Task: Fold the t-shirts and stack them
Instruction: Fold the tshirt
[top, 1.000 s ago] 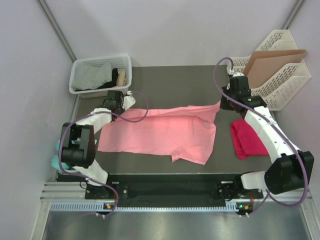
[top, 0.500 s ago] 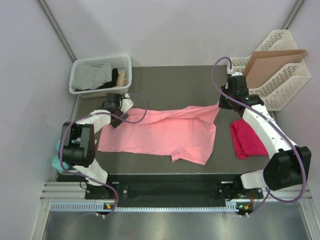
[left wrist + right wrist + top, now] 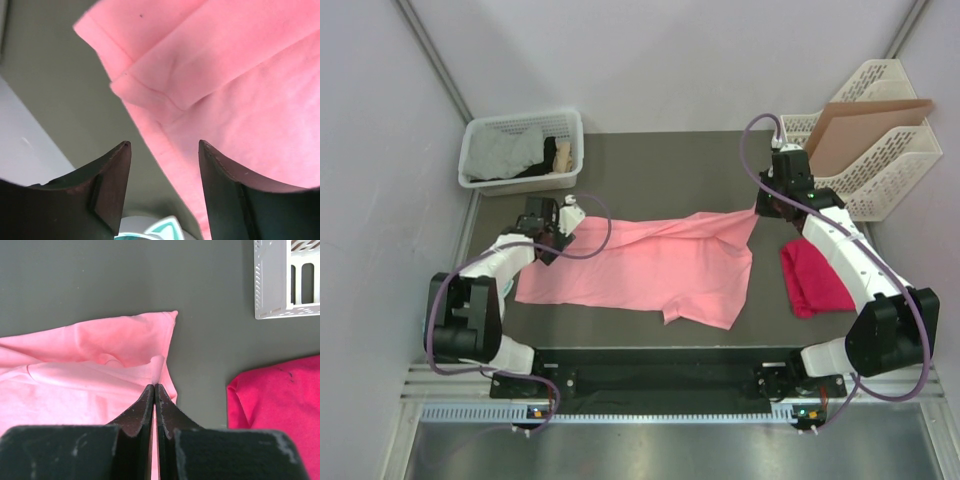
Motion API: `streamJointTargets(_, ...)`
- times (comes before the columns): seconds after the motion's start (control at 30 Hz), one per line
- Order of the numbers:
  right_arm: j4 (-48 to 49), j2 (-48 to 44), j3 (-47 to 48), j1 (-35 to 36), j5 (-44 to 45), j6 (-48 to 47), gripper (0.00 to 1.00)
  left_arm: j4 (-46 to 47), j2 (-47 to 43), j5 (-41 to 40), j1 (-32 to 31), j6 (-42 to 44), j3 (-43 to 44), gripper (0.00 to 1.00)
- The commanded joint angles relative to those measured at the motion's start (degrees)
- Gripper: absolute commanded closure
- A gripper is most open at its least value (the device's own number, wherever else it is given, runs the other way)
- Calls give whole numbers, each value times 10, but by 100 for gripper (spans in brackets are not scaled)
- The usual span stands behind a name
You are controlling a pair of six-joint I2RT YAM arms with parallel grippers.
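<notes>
L arm (image 3: 503, 252) was bent at elbow, wrist reaching fwd; L gripper (image 3: 162, 146) pointed down w/ jaws apart, gripping nothing. R arm (image 3: 847, 252) stretched further fwd, R gripper (image 3: 155, 386) pinched closed on pink tee (image 3: 75, 347).

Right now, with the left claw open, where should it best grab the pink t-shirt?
Probably the folded corner of the pink t-shirt, just ahead of the left gripper. It lies flat on the table, doubled into a thicker ridge, so come in from its outer edge, slipping one finger under the hem and pinching.
</notes>
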Motion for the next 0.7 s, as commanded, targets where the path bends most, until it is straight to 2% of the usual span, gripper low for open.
streamJointTargets(0.0,20,-4,30,7,15,1,100,3,37,14,2,-20,9,42)
streamJointTargets(0.2,19,-8,31,7,19,1,100,2,93,11,2,-35,53,44)
streamJointTargets(0.47,14,-12,32,7,22,0,100,7,109,12,3,-40,62,48)
streamJointTargets(0.57,13,-13,33,8,23,-2,100,7,111,12,8,-36,65,52)
streamJointTargets(0.67,12,-14,33,7,22,-1,100,2,118,15,18,-33,73,64)
